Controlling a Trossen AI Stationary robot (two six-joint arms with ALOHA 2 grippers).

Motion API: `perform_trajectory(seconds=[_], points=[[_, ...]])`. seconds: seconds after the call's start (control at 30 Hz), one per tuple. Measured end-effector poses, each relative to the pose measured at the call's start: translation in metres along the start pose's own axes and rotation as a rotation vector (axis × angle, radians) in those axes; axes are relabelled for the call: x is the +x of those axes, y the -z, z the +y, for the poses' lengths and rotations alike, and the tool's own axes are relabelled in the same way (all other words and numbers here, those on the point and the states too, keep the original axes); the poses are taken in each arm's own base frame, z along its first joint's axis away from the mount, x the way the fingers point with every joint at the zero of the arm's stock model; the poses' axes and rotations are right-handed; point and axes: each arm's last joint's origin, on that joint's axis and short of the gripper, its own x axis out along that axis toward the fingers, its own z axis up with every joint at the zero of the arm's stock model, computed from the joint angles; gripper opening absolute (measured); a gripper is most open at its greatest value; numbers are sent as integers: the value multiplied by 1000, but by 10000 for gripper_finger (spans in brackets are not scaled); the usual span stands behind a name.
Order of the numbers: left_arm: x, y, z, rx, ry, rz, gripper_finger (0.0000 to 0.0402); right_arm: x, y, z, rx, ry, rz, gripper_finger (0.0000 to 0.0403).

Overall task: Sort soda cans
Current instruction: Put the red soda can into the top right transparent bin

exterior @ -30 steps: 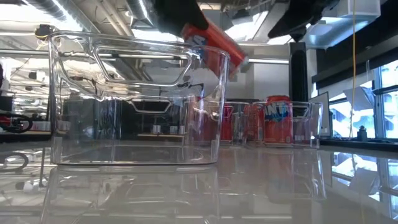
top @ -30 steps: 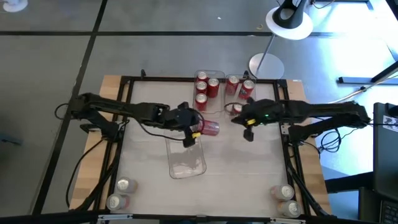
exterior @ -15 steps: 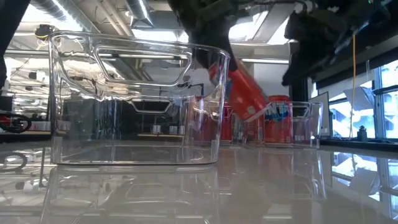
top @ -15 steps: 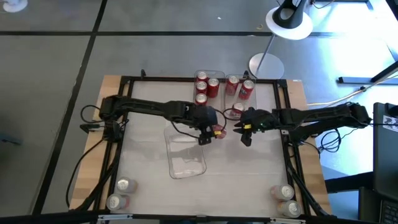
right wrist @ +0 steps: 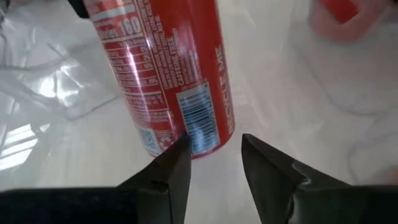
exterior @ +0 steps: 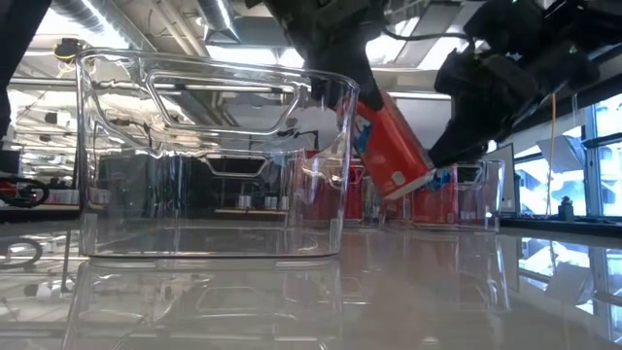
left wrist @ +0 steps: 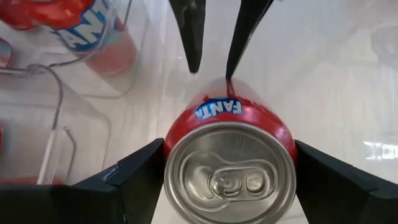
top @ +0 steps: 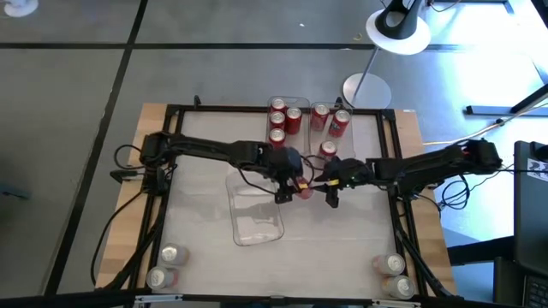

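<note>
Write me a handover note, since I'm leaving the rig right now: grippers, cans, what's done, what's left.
Left gripper: shut on a red Fanta soda can, tilted in the air beside the empty clear plastic bin.
Right gripper: open, fingertips at that can's lower end, not gripping.
Done: several red cans stand in the two far clear bins.
Left: the held can and pairs at the near-left and near-right corners.

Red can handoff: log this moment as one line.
left gripper: shut on red can, tilted above table | right gripper: open at can's bottom end | empty clear bin beside
</note>
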Motion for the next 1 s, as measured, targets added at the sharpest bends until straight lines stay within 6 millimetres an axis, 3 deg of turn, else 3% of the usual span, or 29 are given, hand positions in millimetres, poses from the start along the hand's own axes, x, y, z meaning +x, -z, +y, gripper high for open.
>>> perform_trajectory(seconds=[0.37,0.77,1.0], points=[[18,-3,-1,23,12,-53,292,23,8,-2,6,23,35,140],[51,4,1,36,28,-21,292,19,19,-5,30,63,166,140],[56,5,2,35,27,-20,292,11,16,-5,47,68,200,140]])
